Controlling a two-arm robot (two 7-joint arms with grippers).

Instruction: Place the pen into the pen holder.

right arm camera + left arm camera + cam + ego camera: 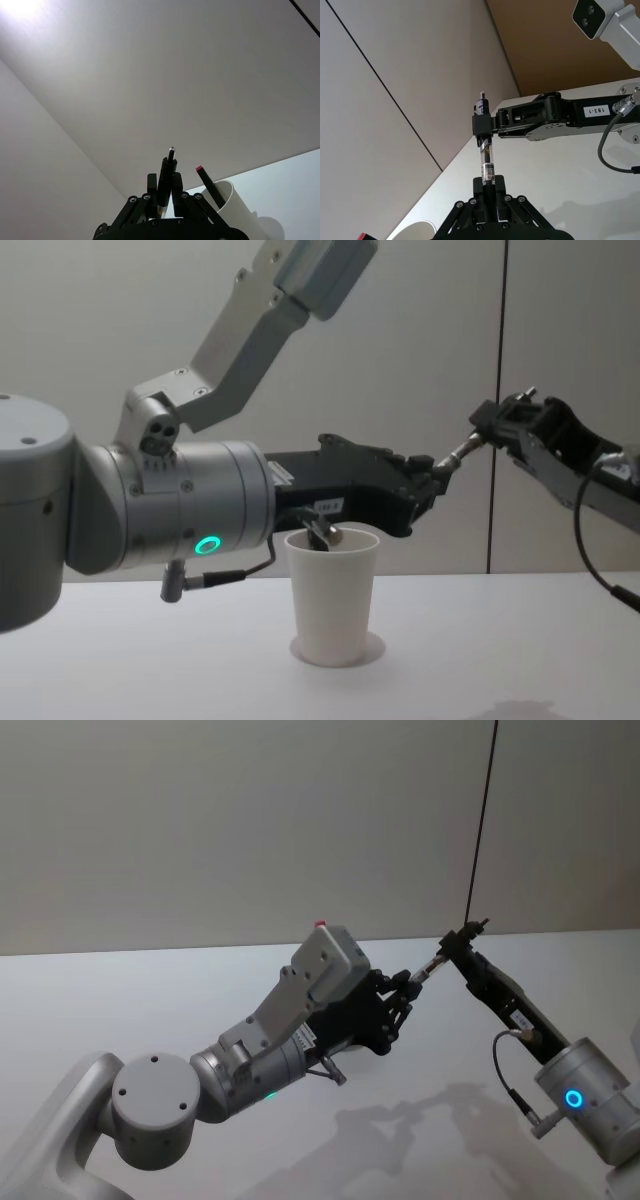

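Note:
The pen point(428, 970) hangs in the air between my two grippers, a slim clear barrel with dark ends. My left gripper point(402, 992) is shut on its lower end, seen close in the left wrist view on the pen point(487, 165). My right gripper point(458, 942) is shut on the upper end, its fingers point(481, 124) clamping the barrel. The pen holder point(333, 600), a white paper cup, stands upright on the table below the left gripper point(425, 485). The right gripper point(490, 430) is higher and to the right of it. The pen tip point(170, 156) sticks out past the right gripper point(163, 192).
Another dark pen with a red end point(206, 182) leans inside the pen holder point(235, 205). The white table point(520, 660) spreads around the cup. A plain wall with a dark vertical seam point(482, 820) stands behind.

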